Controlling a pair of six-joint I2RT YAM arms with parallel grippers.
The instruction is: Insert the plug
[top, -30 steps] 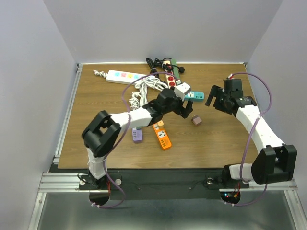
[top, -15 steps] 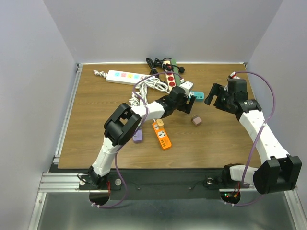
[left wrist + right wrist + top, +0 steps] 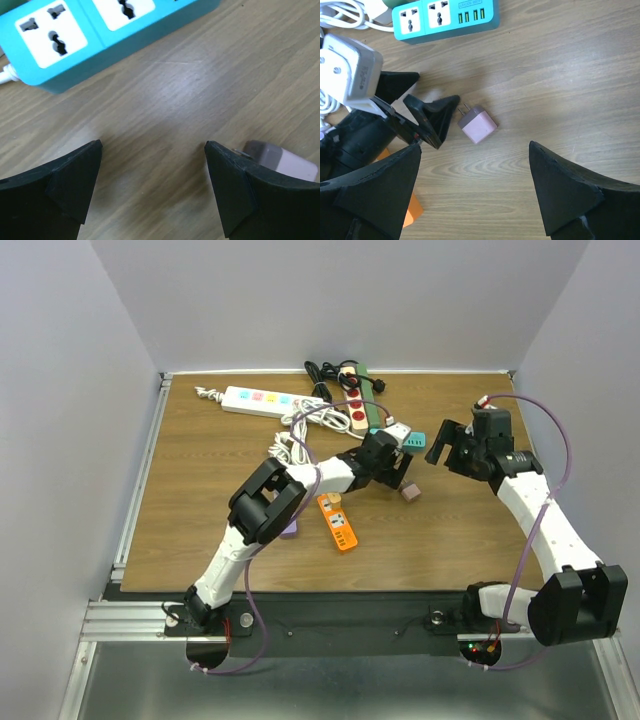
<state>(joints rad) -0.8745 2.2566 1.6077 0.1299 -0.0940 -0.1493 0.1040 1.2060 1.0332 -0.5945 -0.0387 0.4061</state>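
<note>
The plug (image 3: 409, 492) is a small mauve adapter lying on its side on the wooden table. It also shows in the right wrist view (image 3: 477, 124), prongs pointing up-left, and at the right edge of the left wrist view (image 3: 282, 161). The teal power strip (image 3: 412, 440) lies just beyond it, sockets up (image 3: 100, 30) (image 3: 445, 17). My left gripper (image 3: 395, 472) (image 3: 152, 146) is open and empty, low over bare wood between strip and plug; the plug lies just outside its right finger (image 3: 235, 180). My right gripper (image 3: 440, 448) (image 3: 475, 147) is open and empty, above and right of the plug.
An orange strip (image 3: 338, 522) and a purple strip (image 3: 288, 528) lie under the left arm. A white strip (image 3: 258, 399), a strip with red sockets (image 3: 357, 412), black cables and coiled white cord (image 3: 300, 430) crowd the back middle.
My left arm has stretched further right and lowered its open gripper beside the plug. My right gripper has hardly moved. The plug has not moved.
</note>
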